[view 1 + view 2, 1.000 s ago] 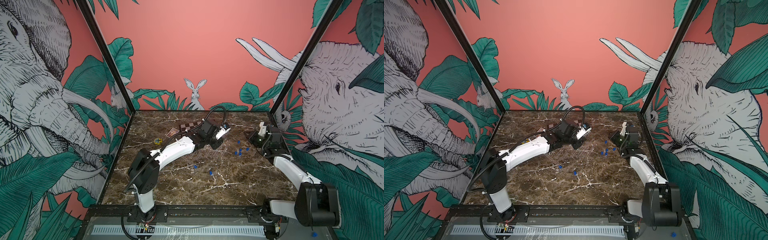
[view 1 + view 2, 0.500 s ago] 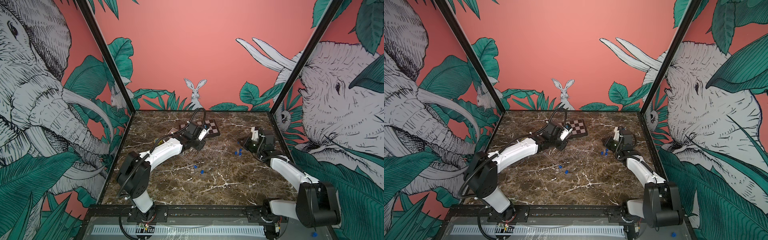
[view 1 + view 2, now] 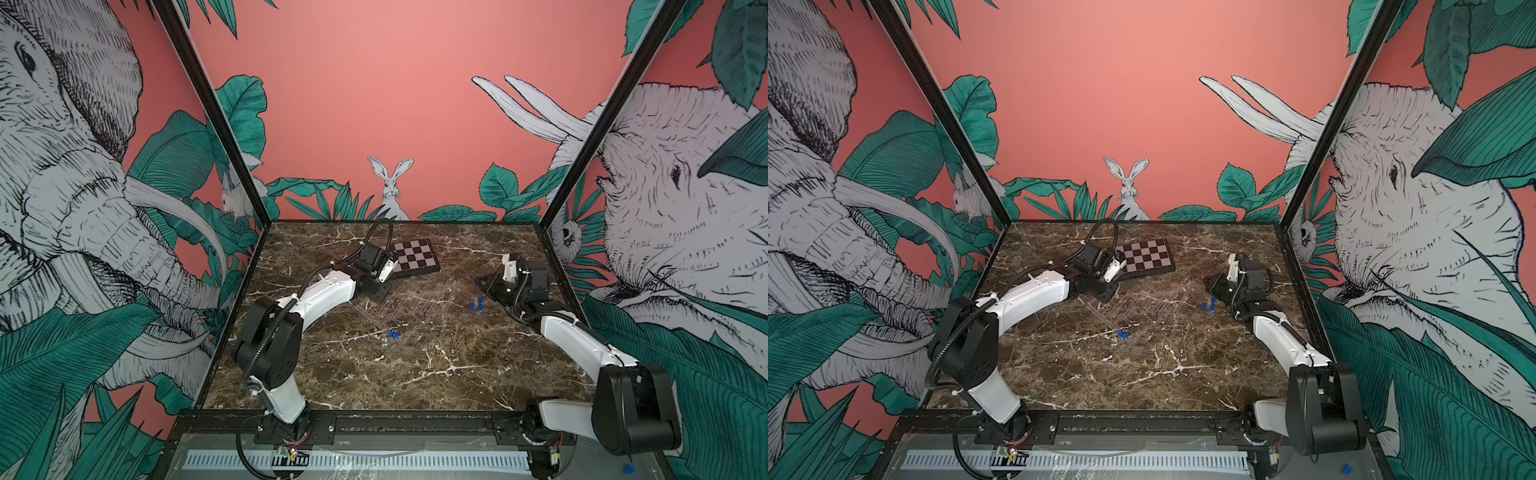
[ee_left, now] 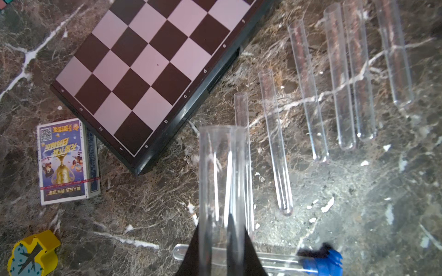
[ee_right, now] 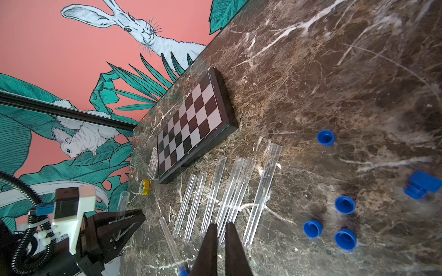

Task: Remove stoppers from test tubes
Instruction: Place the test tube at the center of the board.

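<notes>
Left pincer (image 4: 221, 239) was clamped on the body of one clear tube (image 4: 221, 167), which rose from between my dark fingers with its mouth bare and no plug in it. Right pincer (image 5: 221, 229) was all but closed with nothing between its tips, hanging over the near ends of the row of test tubes (image 5: 233, 188). Six open ones lay side by side on the marble-patterned surface (image 4: 358, 215), just beside the chessboard (image 4: 148, 62), two of them touching. Five loose stoppers (image 5: 344, 205) sat together apart from the row, four hollow side up and one on its side. One capped tube (image 4: 275, 260) lay crosswise near my left pincer, its stopper (image 4: 320, 261) seated in the mouth.

I judged the work nearly finished: the tube I held was done and wanted setting down, and the capped one looked like the last. The next move called for lowering the held tube flat beside the others and letting go gently, since round, slick walls roll easily on a polished surface. Then one pincer had to grip the capped tube's body while the other opened just enough to take the plug and draw it straight along the tube's axis.

The tubes were thin-walled, smooth, round-ended and nearly invisible against the veined brown. The plugs were bright blue, stepped and cup-shaped, probably a slightly yielding plastic.
</notes>
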Tool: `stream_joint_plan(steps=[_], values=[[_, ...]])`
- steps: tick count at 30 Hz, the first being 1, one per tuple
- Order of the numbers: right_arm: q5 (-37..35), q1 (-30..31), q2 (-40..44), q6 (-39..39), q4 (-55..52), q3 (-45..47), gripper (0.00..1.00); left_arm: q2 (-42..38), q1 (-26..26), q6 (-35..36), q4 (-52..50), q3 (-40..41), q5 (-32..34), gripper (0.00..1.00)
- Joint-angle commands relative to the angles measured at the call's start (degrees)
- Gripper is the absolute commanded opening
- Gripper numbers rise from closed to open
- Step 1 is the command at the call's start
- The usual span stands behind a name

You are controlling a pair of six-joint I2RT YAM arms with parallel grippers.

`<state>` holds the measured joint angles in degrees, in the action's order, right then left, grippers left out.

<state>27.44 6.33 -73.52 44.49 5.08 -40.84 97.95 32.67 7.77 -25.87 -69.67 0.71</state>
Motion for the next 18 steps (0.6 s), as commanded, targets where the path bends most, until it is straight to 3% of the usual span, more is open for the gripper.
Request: stream_joint_plan(steps=[1, 18], values=[[-0.5, 0.1, 0.6, -0.7, 0.5, -0.9, 0.1, 1.3, -0.4, 1.6, -2.0, -1.0, 0.6, 0.0], [-1.3, 0.0, 1.3, -1.3, -0.5, -0.3, 0.1, 10.3, -0.6, 6.0, -2.1, -4.7, 0.6, 0.0]])
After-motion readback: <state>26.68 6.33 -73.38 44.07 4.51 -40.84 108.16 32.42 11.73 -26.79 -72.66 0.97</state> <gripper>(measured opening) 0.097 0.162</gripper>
